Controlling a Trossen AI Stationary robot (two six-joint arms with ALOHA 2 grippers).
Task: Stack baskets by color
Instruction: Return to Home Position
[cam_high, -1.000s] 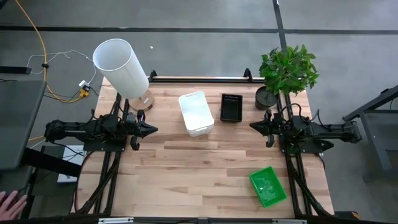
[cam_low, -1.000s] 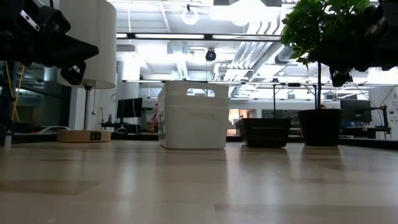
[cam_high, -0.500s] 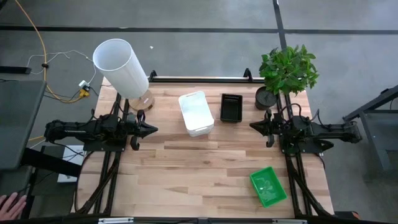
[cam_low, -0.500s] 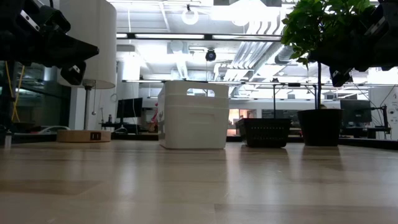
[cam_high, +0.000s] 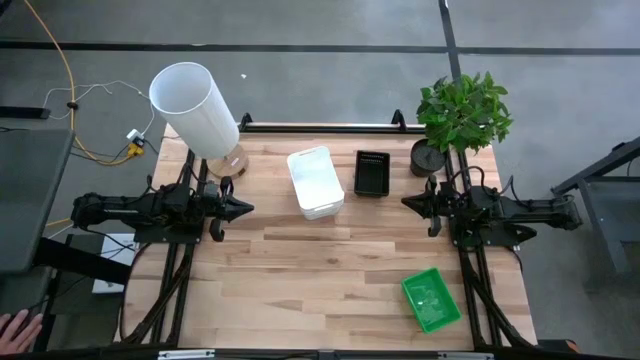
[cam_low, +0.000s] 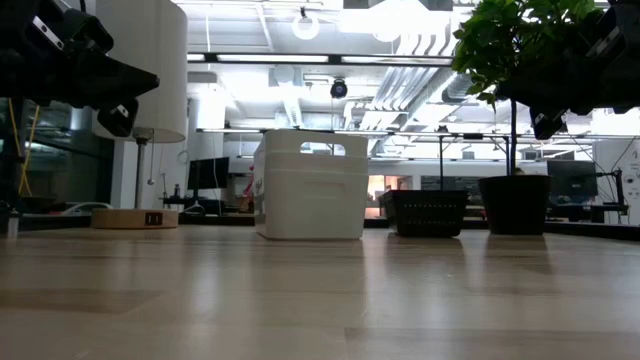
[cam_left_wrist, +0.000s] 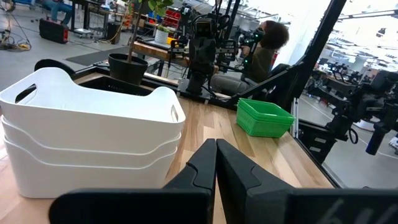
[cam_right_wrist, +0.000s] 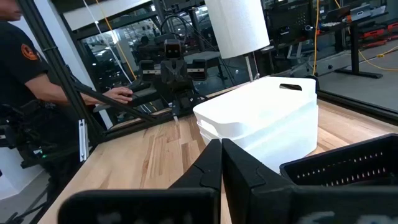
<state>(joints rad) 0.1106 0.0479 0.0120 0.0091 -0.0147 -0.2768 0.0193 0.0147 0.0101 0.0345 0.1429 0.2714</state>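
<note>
A stack of white baskets (cam_high: 316, 182) stands bottom-down on the table's far middle, three nested rims showing in the left wrist view (cam_left_wrist: 87, 134). Right of it sits a black mesh basket (cam_high: 371, 172). A green basket (cam_high: 431, 299) rests near the front right corner. My left gripper (cam_high: 248, 208) is shut at the table's left edge, level, pointing toward the table's middle. My right gripper (cam_high: 405, 202) is shut at the right edge, facing it. Neither touches anything.
A tall white cylinder lamp (cam_high: 194, 105) on a wooden base stands at the far left corner. A potted plant (cam_high: 461, 115) stands at the far right corner. A person's hand (cam_high: 14, 327) shows off the table at the near left. Bare wood lies between the grippers.
</note>
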